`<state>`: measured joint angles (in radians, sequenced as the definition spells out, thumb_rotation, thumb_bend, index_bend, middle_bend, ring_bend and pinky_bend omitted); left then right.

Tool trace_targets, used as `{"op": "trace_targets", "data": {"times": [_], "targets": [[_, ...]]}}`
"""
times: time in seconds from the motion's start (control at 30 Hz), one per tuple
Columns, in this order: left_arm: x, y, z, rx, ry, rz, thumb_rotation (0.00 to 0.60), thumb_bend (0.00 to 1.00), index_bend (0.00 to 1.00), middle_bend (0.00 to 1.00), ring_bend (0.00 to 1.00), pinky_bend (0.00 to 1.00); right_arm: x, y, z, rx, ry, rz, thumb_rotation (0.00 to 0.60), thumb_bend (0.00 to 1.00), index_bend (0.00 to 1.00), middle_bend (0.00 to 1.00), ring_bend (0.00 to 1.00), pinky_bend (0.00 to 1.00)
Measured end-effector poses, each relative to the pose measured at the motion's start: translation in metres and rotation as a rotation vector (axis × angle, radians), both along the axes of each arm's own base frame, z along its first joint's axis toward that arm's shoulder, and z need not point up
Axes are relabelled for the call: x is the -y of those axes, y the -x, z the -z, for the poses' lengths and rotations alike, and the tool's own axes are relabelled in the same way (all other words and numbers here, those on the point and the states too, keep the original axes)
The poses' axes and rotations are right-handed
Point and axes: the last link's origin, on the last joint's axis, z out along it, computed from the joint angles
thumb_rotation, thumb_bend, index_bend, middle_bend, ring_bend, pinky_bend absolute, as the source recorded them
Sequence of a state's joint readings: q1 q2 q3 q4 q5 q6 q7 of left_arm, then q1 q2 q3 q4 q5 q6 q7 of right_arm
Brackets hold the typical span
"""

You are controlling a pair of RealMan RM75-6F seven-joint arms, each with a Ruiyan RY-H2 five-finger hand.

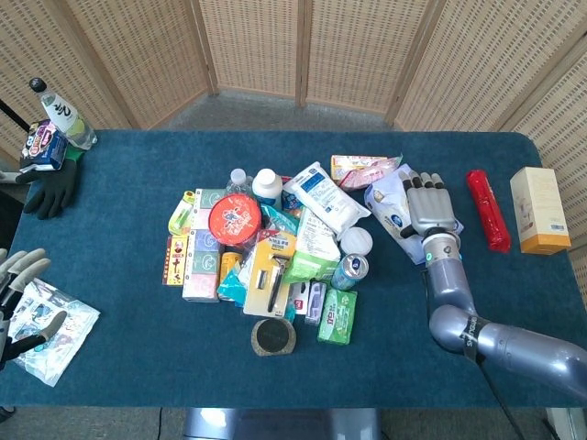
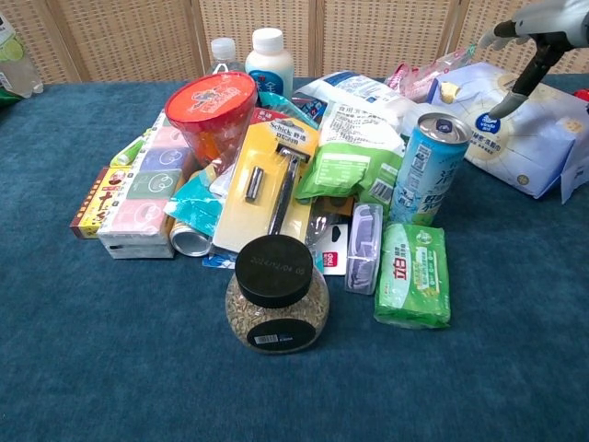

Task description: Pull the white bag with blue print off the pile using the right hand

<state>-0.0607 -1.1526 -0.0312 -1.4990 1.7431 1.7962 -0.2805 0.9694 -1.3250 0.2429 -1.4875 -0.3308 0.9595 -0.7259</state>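
A white bag with blue print lies tilted on the far right side of the pile. Just right of it sits a bigger pale bag with a blue round logo. My right hand is spread flat over this bigger bag and grips nothing. In the chest view one finger points down at the bag; whether it touches I cannot tell. My left hand is open at the table's near left edge, beside a clear plastic packet.
The pile holds a red lid, a razor pack, a blue can, a green packet and a black-lidded jar. A red tube and an orange box lie at the right. A black glove lies far left.
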Motion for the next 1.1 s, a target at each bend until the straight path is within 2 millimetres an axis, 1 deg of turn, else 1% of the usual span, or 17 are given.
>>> {"op": "trace_targets", "data": {"times": [0.2,0.37,0.47,0.5,0.53,0.57,0.6,0.63,0.67,0.7,0.77,0.87,0.97,1.1], "targets": [[0.004,0.002,-0.001,0.004,-0.004,-0.009,0.6,0.31,0.15,0.15,0.13,0.0,0.016,0.006,0.006,0.006,-0.001,0.064,0.532,0.12,0.0,0.0,0.0,0.0],[0.007,0.0,-0.002,0.01,-0.006,-0.006,0.6,0.31,0.15,0.15,0.13,0.0,0.023,0.019,0.008,0.048,-0.022,0.137,0.535,0.14,0.0,0.0,0.0,0.0],[0.009,0.0,-0.002,0.009,-0.005,-0.005,0.6,0.31,0.15,0.14,0.12,0.0,0.027,0.027,0.009,0.077,-0.037,0.167,0.536,0.17,0.0,0.0,0.0,0.0],[0.009,0.0,-0.002,0.01,-0.005,-0.005,0.6,0.31,0.15,0.14,0.12,0.0,0.028,0.031,0.008,0.088,-0.038,0.179,0.542,0.18,0.0,0.0,0.0,0.02],[0.01,-0.001,-0.002,0.011,-0.005,-0.003,0.6,0.31,0.15,0.14,0.12,0.0,0.028,0.034,0.008,0.097,-0.038,0.188,0.56,0.19,0.0,0.0,0.02,0.09],[0.01,-0.001,-0.002,0.013,-0.005,-0.002,0.6,0.31,0.15,0.14,0.11,0.0,0.028,0.036,0.007,0.108,-0.039,0.195,0.582,0.2,0.0,0.01,0.09,0.24],[0.01,-0.001,-0.002,0.014,-0.006,0.0,0.6,0.31,0.15,0.14,0.11,0.0,0.027,0.039,0.007,0.125,-0.041,0.202,0.594,0.21,0.0,0.05,0.18,0.35],[0.01,-0.002,-0.002,0.015,-0.005,0.003,0.6,0.31,0.15,0.14,0.11,0.0,0.026,0.04,0.007,0.139,-0.042,0.207,0.6,0.22,0.02,0.16,0.32,0.5],[0.01,-0.002,-0.002,0.016,-0.003,0.005,0.6,0.31,0.15,0.14,0.11,0.0,0.026,0.042,0.007,0.153,-0.043,0.21,0.6,0.23,0.05,0.27,0.45,0.63],[0.01,-0.003,-0.002,0.016,-0.001,0.007,0.6,0.31,0.15,0.14,0.11,0.0,0.024,0.044,0.006,0.172,-0.043,0.212,0.6,0.24,0.08,0.36,0.55,0.7],[0.01,-0.004,-0.001,0.016,0.002,0.012,0.6,0.31,0.15,0.14,0.11,0.0,0.023,0.046,0.004,0.194,-0.039,0.21,0.6,0.26,0.19,0.47,0.72,0.81],[0.01,-0.005,0.0,0.016,0.003,0.019,0.6,0.31,0.15,0.14,0.11,0.0,0.019,0.05,-0.001,0.233,-0.026,0.201,0.6,0.27,0.26,0.55,0.82,0.87],[0.009,-0.005,0.0,0.016,0.002,0.017,0.6,0.31,0.15,0.14,0.11,0.0,0.015,0.051,-0.01,0.265,0.0,0.177,0.6,0.27,0.28,0.58,0.86,0.88],[0.008,-0.005,0.002,0.022,0.005,0.019,0.6,0.3,0.15,0.14,0.11,0.0,0.005,0.044,-0.029,0.29,0.055,0.107,0.6,0.27,0.27,0.58,0.87,0.88]]}}
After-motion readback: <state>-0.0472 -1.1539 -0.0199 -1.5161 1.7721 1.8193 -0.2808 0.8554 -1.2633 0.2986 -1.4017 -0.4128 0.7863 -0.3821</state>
